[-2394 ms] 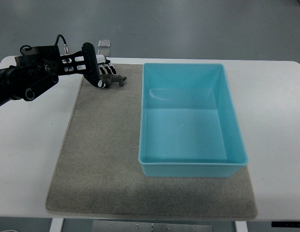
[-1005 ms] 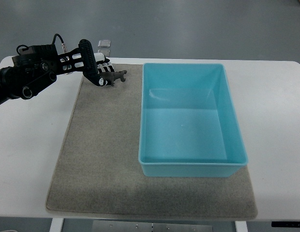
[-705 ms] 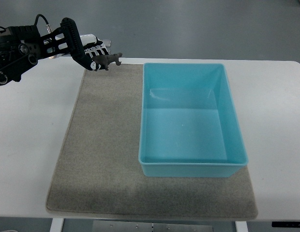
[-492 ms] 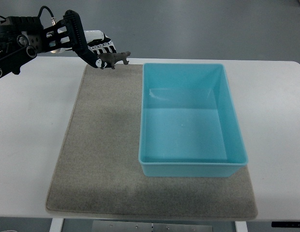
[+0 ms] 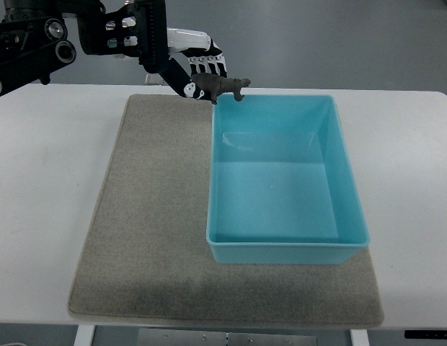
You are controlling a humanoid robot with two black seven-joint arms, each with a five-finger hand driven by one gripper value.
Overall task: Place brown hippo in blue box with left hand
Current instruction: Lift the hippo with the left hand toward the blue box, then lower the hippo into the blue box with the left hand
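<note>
At the upper left of the frame, the left hand (image 5: 186, 71) grips the hippo (image 5: 222, 86), held in the air at the box's (image 5: 353, 205) upper left corner.

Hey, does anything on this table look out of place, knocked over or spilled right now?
Nothing stands out. The blue box sits upright and empty on the grey mat, which lies flat. The left robot hand holds the brown hippo in the air by the box's far left corner. No spills show.
</note>
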